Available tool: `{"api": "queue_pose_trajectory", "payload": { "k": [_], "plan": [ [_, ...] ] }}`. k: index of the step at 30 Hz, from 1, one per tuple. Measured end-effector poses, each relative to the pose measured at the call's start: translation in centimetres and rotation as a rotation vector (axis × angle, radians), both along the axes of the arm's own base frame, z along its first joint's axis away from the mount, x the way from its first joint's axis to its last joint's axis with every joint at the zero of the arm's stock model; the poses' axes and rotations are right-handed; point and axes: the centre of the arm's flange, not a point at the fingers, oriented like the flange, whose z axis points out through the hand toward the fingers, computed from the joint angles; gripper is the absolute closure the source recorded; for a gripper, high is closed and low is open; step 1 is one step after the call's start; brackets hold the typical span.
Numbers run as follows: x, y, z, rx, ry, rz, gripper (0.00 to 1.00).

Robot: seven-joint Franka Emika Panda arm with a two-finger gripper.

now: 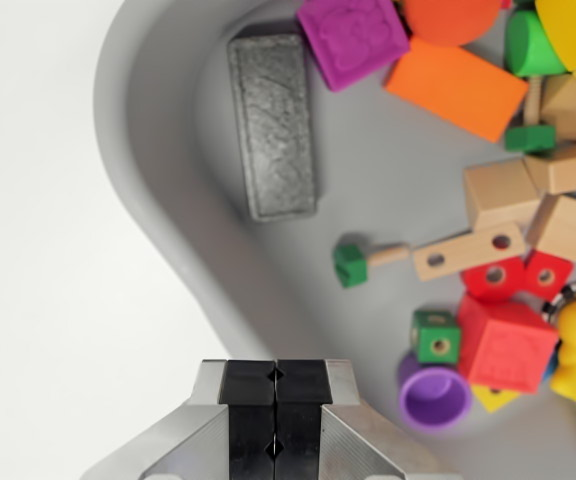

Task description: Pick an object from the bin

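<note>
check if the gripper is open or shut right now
Shut: the gripper has its two black pads pressed together with nothing between them, above the bin's rim.

Smooth matt grey plastic for the bin [158, 150], on a plain white matt counter [38, 250]; rough, pitted grey stone-like surface on the long block [273, 125]. Bare pale wood, unvarnished and matt, on the drilled bar [468, 252] and the plain cubes [501, 192], with painted or plastic-looking smooth finishes on the orange slab [456, 88], the embossed purple block [353, 38], the red cube [506, 345] and the slightly glossy purple cup [434, 396]. Brushed silvery metal on the gripper [275, 410] body, with matt black rubbery pads [248, 400] pressed together.
</note>
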Motion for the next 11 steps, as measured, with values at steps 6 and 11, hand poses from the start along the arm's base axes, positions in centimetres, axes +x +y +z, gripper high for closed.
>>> {"api": "queue_pose_trajectory", "payload": {
  "k": [6,11],
  "plan": [
    [-0.01,0.00,0.56,0.000,0.000,0.000,1.00],
    [-0.01,0.00,0.55,0.000,0.000,0.000,1.00]
  ]
}}
